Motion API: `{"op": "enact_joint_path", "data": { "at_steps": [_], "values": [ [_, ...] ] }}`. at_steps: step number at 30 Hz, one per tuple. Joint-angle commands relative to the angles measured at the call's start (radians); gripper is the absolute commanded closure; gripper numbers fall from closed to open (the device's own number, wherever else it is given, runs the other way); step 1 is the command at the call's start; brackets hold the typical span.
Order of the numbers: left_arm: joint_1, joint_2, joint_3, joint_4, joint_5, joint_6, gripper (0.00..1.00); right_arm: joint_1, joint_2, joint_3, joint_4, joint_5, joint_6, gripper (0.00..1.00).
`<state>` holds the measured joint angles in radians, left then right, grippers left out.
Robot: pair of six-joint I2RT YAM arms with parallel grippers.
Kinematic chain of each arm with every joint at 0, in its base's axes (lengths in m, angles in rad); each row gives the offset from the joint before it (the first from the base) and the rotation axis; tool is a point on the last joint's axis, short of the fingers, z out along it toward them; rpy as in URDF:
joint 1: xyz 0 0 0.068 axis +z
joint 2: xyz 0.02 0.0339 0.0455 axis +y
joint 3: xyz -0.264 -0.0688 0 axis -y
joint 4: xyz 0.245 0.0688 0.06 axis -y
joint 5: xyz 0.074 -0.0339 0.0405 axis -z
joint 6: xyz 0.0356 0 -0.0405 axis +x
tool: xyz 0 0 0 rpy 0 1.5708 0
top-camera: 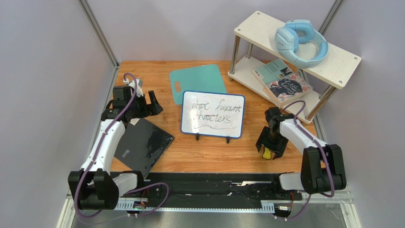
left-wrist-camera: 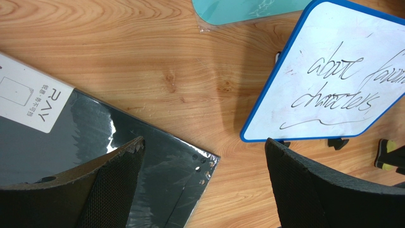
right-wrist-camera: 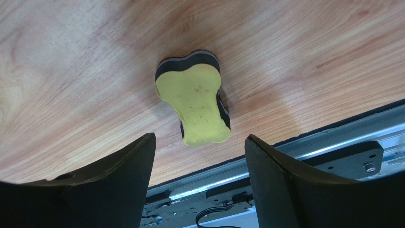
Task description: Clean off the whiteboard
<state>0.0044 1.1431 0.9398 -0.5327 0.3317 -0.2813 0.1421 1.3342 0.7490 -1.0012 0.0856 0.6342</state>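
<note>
The whiteboard stands on two small black feet at the table's middle, blue-framed, with dark handwriting across it; the left wrist view shows it at the upper right. A yellow eraser with a black base lies on the wood near the front right edge. My right gripper hangs over the eraser, which lies between its open jaws, untouched. The right gripper has its jaws apart. My left gripper is open and empty, left of the board, and the left gripper looks down on wood between the board and a black slab.
A glossy black slab lies front left, also under the left gripper. A teal mat lies behind the board. A two-tier shelf at the back right carries blue headphones and books. A metal rail borders the near edge.
</note>
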Motion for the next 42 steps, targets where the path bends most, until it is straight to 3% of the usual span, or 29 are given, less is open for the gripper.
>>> {"op": "enact_joint_path", "data": {
  "at_steps": [1, 3, 5, 6, 7, 8, 9, 14, 16, 21, 33, 37, 39, 42],
  "values": [
    [-0.001, -0.008, 0.037, 0.01, 0.013, 0.011, 0.01, -0.009, 0.039, -0.007, 0.059, 0.006, 0.001, 0.28],
    [-0.001, -0.006, 0.037, 0.005, 0.015, 0.011, 0.01, -0.012, 0.054, -0.005, 0.075, -0.004, -0.007, 0.28],
    [0.0, -0.005, 0.036, 0.005, 0.017, 0.013, 0.01, -0.018, 0.06, 0.001, 0.088, -0.006, -0.025, 0.39],
    [-0.001, -0.003, 0.036, 0.004, 0.017, 0.013, 0.01, -0.025, 0.065, 0.007, 0.09, -0.012, -0.03, 0.41],
    [-0.001, -0.003, 0.036, 0.004, 0.021, 0.014, 0.01, -0.032, 0.065, 0.009, 0.095, -0.015, -0.039, 0.49],
    [-0.001, -0.002, 0.036, 0.0, 0.024, 0.014, 0.01, -0.044, 0.066, 0.01, 0.099, -0.017, -0.042, 0.5],
    [0.0, -0.002, 0.036, 0.002, 0.026, 0.016, 0.01, -0.05, 0.069, 0.012, 0.101, -0.02, -0.045, 0.61],
    [0.0, 0.001, 0.034, 0.002, 0.027, 0.016, 0.01, -0.067, 0.076, 0.004, 0.115, -0.041, -0.057, 0.7],
    [-0.001, 0.003, 0.034, 0.002, 0.03, 0.017, 0.01, -0.065, 0.076, 0.003, 0.118, -0.049, -0.06, 0.89],
    [-0.001, 0.014, 0.034, -0.001, 0.035, 0.021, 0.01, -0.065, 0.059, 0.0, 0.139, -0.084, -0.083, 1.0],
    [-0.001, 0.06, 0.039, -0.015, 0.043, 0.03, 0.01, -0.015, -0.001, 0.042, 0.167, -0.207, -0.142, 0.97],
    [-0.001, 0.079, 0.045, -0.024, 0.044, 0.031, 0.01, 0.014, 0.06, 0.065, 0.168, -0.222, -0.156, 0.79],
    [0.0, 0.081, 0.045, -0.024, 0.044, 0.031, 0.01, 0.022, 0.08, 0.067, 0.177, -0.236, -0.16, 0.63],
    [-0.001, 0.08, 0.044, -0.021, 0.049, 0.031, 0.01, 0.027, 0.091, 0.072, 0.185, -0.221, -0.163, 0.57]
  ]
}}
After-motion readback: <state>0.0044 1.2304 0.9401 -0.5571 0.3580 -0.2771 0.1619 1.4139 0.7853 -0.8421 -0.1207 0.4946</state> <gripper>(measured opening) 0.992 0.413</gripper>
